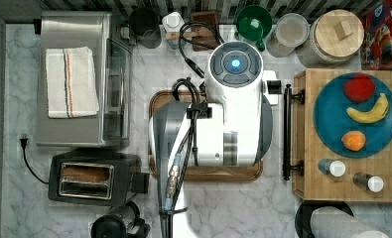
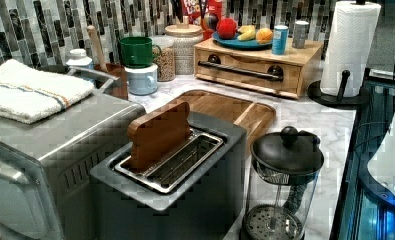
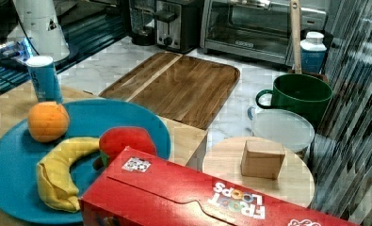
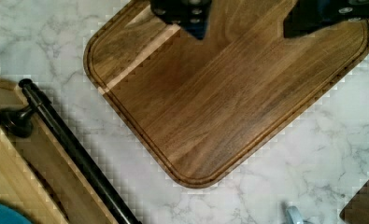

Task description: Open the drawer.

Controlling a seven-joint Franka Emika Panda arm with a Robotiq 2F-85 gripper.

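The claw (image 4: 243,21) hangs open and empty over the walnut tray (image 4: 219,98); the drawer (image 4: 46,172) sits shut just beside it — I'd lower, straddle the black bar handle (image 4: 74,154) mid-length, close, then pull straight.

We list: a dark brown rounded-corner wooden tray (image 4: 219,93) lying flat on the white marble worktop (image 4: 313,163). Beside one tray corner, apart from it, we note the light bamboo drawer (image 4: 32,172) front with its long thin black bar handle (image 4: 74,149) on a round black post. Above the tray, the tool (image 4: 245,18); its two dark fingers (image 4: 187,11) stand apart, nothing between them.
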